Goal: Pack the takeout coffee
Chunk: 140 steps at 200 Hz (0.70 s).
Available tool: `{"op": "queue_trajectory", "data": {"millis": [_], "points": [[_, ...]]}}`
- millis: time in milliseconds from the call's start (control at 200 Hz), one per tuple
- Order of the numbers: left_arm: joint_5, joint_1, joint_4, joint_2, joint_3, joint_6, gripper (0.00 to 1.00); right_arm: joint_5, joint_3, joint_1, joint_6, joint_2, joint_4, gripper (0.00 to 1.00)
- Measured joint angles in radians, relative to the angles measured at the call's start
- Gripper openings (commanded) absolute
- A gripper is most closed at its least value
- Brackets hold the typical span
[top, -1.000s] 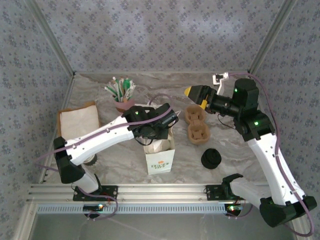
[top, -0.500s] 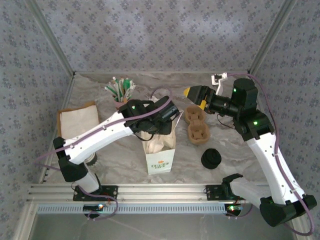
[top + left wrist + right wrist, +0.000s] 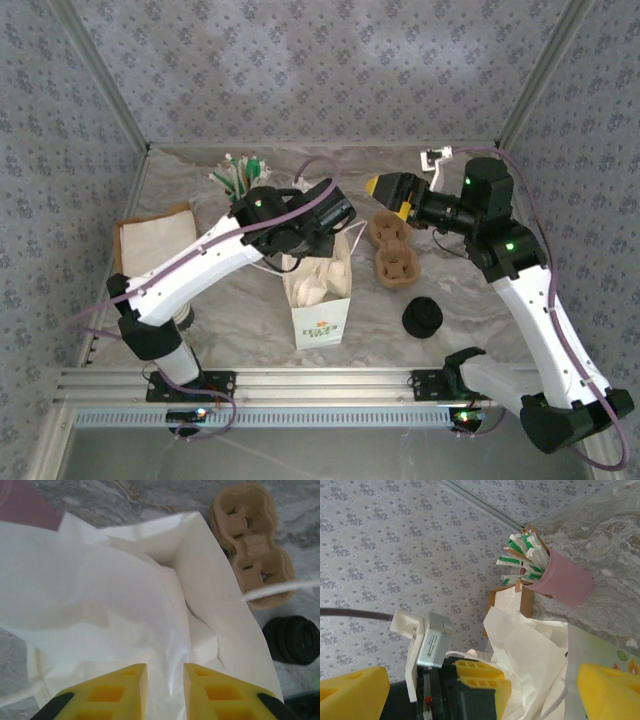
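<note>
Up and back goes the left arm: a second ago it was dipped over the white bag [image 3: 322, 318], now it's lifted clear of the mouth! The takeout coffee, I'd judge, sits out on the desk to the right of that bag, not yet packed. Left claw [image 3: 165, 672] hovers above the opening, fingers a narrow gap apart, pinching nothing. Best play: rise straight, keep off the paper and the handle cord [image 3: 280, 586], so the bag stays upright on the desk [image 3: 465, 285]. Right claw [image 3: 390, 195] waits spread wide beyond the cup carriers [image 3: 392, 248].
</note>
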Motion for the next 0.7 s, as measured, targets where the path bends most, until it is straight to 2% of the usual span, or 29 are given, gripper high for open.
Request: {"op": "queue_trajectory", "data": {"millis": [280,505,700], "points": [[-0.119,0.012,-0.095,0.082,0.092,0.019,0.29,0.000,-0.009,0.003,-0.010,0.006,0.002,0.98],[-0.101,0.029,-0.071,0.091,0.024,0.023,0.10,0.000,-0.023,0.005,-0.014,0.012,0.012,0.98],[-0.017,0.032,0.023,0.093,-0.138,0.025,0.04,0.000,-0.024,0.005,-0.015,0.012,0.014,0.98]]}}
